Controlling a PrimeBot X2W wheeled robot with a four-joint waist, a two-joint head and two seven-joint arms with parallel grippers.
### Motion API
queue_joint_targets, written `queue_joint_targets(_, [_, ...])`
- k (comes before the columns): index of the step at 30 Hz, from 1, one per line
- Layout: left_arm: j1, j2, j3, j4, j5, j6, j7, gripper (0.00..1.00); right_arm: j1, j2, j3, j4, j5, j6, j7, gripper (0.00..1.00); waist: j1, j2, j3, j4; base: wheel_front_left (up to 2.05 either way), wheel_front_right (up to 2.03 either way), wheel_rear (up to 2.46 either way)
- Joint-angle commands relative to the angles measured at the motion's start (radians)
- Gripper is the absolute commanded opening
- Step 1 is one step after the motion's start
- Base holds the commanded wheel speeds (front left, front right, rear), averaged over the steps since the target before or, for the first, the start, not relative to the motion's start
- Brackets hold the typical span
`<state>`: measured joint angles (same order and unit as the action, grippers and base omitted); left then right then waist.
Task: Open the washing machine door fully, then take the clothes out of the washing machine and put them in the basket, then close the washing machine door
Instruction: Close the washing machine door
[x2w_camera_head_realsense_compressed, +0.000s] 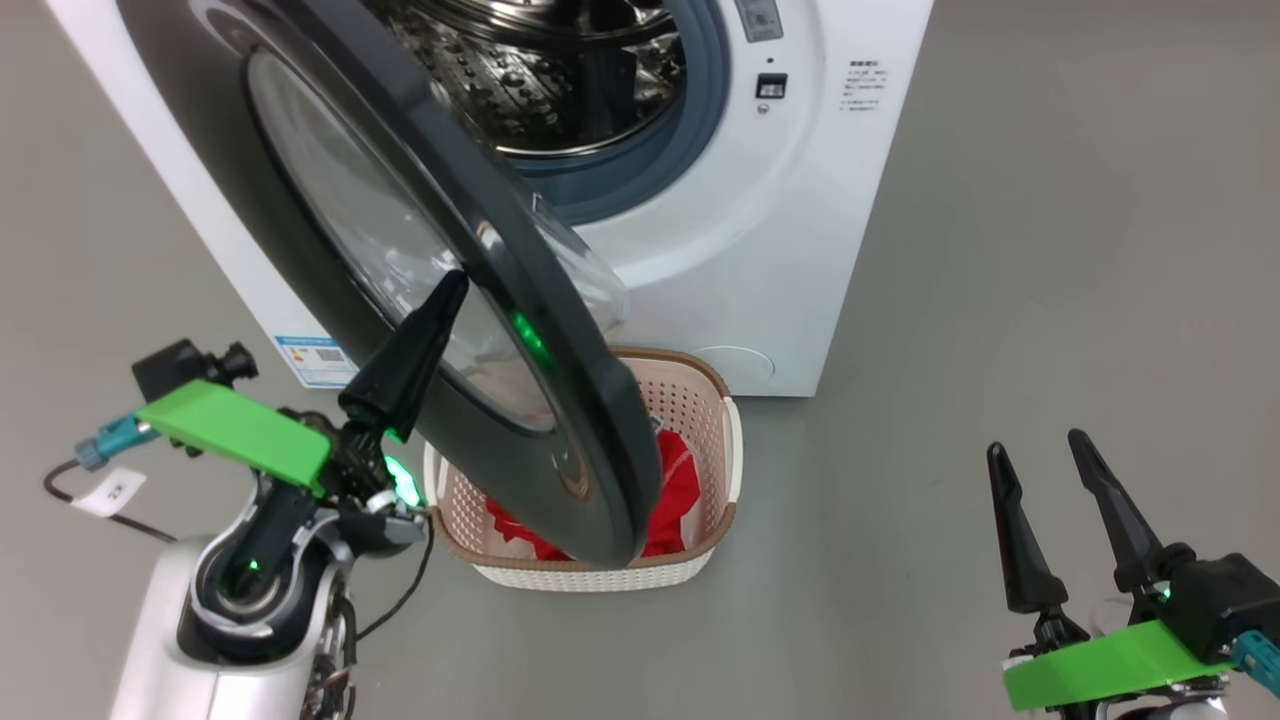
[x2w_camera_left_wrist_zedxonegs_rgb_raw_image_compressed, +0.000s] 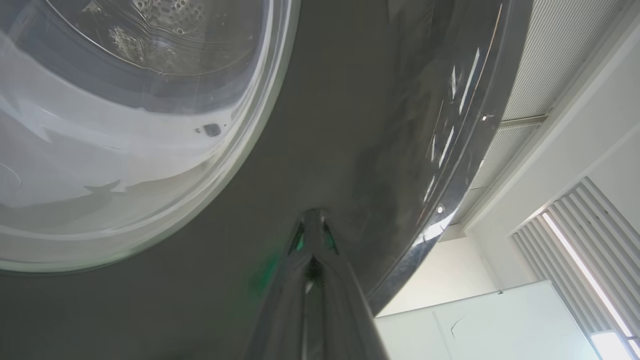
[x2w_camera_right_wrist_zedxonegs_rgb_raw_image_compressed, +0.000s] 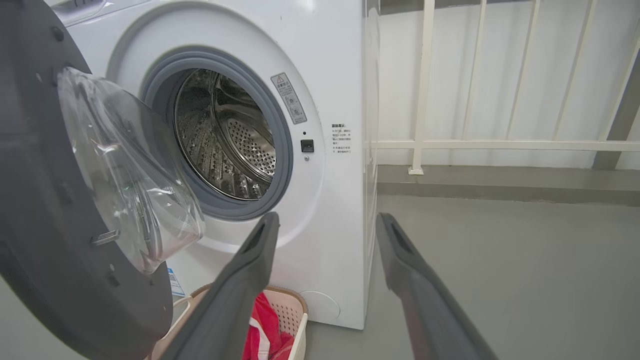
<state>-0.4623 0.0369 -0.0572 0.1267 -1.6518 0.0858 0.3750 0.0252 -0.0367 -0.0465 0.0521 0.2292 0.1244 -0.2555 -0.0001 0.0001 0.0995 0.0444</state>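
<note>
Front-loading washing machine (x2w_camera_head_realsense_compressed: 760, 250) with its steel drum (x2w_camera_head_realsense_compressed: 540, 70) apparently empty and the red clothes (x2w_camera_head_realsense_compressed: 675, 490) lying in the cream perforated basket (x2w_camera_head_realsense_compressed: 690, 400), which sits on the floor (x2w_camera_head_realsense_compressed: 1050, 250) just in front of the machine. The washing machine door (x2w_camera_head_realsense_compressed: 380, 230) stands part-way open, swung out over the basket. The left gripper (x2w_camera_head_realsense_compressed: 450, 290), fingers pressed together with nothing between them, rests its tips at the glossy black outer ring, just beside the glass window; the right gripper (x2w_camera_head_realsense_compressed: 1037, 445) hangs well apart at the side, jaws spread wide and empty. Judged step: closing the door. The door is likely rigid, fairly heavy and free on its hinge, so it should answer a steady push rather than a grasp; its polished face offers little friction, and a pointed tip may skid. Contact is best made on the black ring toward the free, latch-side edge, where leverage is greatest, and off the bulging clear bowl, the more fragile part
</note>
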Motion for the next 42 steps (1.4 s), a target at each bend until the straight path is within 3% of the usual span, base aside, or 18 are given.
queue_joint_targets(1, [-0.046,0.013,0.019,-0.021,-0.008,-0.016,-0.005,0.00,-0.042,-0.013,0.025,-0.028,0.009,0.006,-0.006,1.00,0.0001,-0.0001,0.007,-0.008,0.00,0.00,0.00])
queue_joint_targets(42, [-0.284,0.013,-0.042,0.194,-0.039,-0.123,-0.111,0.00,-0.078,-0.013,0.016,-0.038,0.013,0.006,-0.006,1.00,0.0001,-0.0001,0.113,-0.134,0.00,0.00,0.00])
